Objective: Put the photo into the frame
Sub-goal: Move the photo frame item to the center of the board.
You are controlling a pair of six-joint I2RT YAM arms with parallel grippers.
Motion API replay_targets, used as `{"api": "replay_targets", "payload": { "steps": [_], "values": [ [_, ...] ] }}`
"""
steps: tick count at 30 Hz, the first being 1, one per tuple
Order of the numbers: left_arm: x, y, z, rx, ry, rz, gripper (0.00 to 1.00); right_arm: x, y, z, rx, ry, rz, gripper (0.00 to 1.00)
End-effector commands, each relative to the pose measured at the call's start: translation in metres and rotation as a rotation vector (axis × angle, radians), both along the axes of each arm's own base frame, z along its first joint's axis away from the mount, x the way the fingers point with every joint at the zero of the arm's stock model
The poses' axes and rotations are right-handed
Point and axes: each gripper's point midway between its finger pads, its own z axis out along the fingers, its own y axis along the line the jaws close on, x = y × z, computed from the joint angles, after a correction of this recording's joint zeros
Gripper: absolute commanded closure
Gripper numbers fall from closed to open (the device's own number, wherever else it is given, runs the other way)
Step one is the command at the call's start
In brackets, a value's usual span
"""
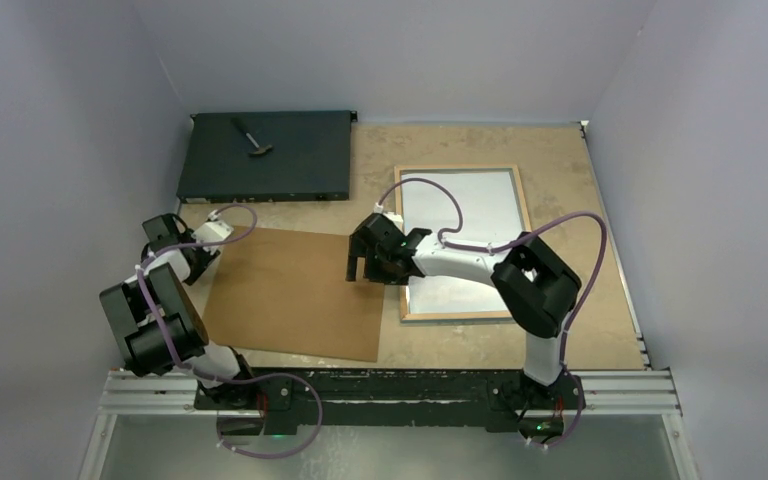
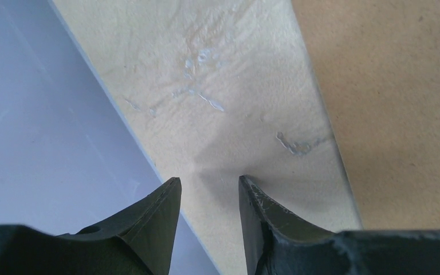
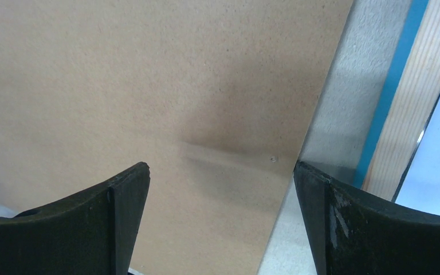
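We judge the main hazard to lie at the right edge of the backing panel (image 1: 295,295). There the right tool (image 3: 220,172) hangs with its fingers spread wide and nothing between them, one finger over the panel and the other over the strip of bench (image 3: 344,86) between the panel and the frame (image 1: 455,169). A descent from here could set the outer finger on the frame's blue edge and shove the frame aside. It could also pinch only the panel's rim, so that the board pivots and sags when raised. The frame lies to the right of the panel, bare wood side up. We see no balloon print anywhere. A pale sheet (image 1: 465,215) fills the frame's opening, and we cannot tell whether it is the photo's white back or the glazing. If it is the photo, a dragged panel could shift it. The right arm reaches across the frame's near part, wrist turned towards the panel. The left arm is folded at the panel's left edge, with the left tool (image 2: 209,184) narrow and empty, pointing at bare bench just off that edge.
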Motion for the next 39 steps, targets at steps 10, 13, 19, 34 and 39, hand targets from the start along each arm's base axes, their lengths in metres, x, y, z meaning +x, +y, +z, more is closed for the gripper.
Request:
{"api": "replay_targets", "payload": {
  "steps": [10,13,19,34,39],
  "values": [
    [-0.057,-0.088,-0.059,-0.417,0.222,-0.033,0.59,0.004,0.017,-0.001,0.142,0.095,-0.063,0.01],
    [-0.057,-0.094,-0.064,-0.460,0.246,-0.049,0.59,0.009,0.015,0.003,0.148,0.091,-0.091,0.01],
    [-0.045,-0.098,-0.063,-0.527,0.272,-0.077,0.57,0.011,0.014,-0.003,0.147,0.111,-0.122,0.02],
    [-0.059,-0.119,-0.062,-0.606,0.449,-0.204,0.77,0.018,0.020,-0.009,0.186,0.111,-0.186,0.02],
    [-0.057,-0.127,-0.060,-0.604,0.458,-0.213,0.80,0.027,0.041,0.017,0.293,0.105,-0.176,0.02]
  ]
}}
